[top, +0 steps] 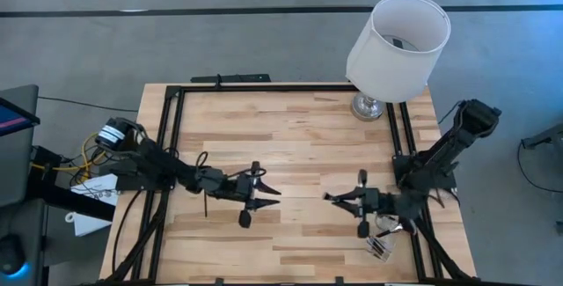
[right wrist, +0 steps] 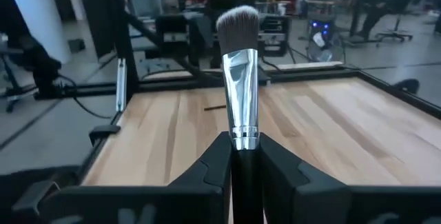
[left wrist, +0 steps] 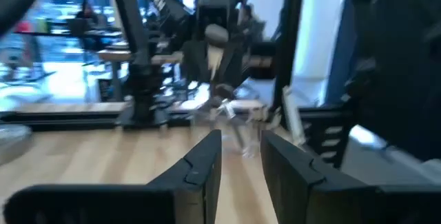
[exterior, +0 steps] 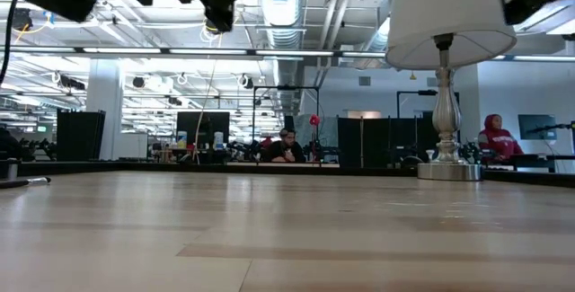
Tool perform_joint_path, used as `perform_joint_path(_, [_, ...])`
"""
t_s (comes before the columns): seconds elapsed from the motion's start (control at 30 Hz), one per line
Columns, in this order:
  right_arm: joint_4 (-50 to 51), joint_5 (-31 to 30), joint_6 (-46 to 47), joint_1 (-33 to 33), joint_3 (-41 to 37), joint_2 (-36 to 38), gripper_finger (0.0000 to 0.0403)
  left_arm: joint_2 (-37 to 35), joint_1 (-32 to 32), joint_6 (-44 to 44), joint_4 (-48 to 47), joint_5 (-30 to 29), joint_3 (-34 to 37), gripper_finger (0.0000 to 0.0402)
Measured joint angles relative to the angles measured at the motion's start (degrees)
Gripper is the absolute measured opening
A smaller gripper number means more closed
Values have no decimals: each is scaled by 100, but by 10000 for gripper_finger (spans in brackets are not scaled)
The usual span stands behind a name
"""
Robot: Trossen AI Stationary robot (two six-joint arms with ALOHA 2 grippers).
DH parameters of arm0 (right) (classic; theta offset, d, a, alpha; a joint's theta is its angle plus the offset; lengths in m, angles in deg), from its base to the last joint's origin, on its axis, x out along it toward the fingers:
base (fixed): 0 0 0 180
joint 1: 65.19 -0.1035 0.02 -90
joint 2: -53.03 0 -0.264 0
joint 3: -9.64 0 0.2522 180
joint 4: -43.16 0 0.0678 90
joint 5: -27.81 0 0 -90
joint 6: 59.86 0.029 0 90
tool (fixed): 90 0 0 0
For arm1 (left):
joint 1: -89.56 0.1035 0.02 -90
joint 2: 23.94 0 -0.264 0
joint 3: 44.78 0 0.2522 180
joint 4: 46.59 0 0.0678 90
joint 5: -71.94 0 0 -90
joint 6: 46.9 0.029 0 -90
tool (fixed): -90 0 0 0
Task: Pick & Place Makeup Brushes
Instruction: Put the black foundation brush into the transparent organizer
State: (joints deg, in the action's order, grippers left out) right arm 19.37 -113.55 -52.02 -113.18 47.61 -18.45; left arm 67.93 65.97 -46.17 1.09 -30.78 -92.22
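right fingers [right wrist: 244, 156] grasp a makeup brush [right wrist: 240, 79], handle hidden; left fingers [left wrist: 241, 165] parted, empty.

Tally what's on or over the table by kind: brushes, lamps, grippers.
Brushes: several, one clamped in the right gripper
Lamp: 1
Grippers: 2, with the left gripper holding nothing
Total: more than 4
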Motion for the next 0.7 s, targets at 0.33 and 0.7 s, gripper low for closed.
perform_joint_path(0.33, [-245,1044,-525,1311,754,-1298,36,526,74,49,282,372,-288,133])
perform_joint_path(0.7, [-554,-31,-2224,1615,2113,-2651,36,575,78,31,412,-539,-461,215])
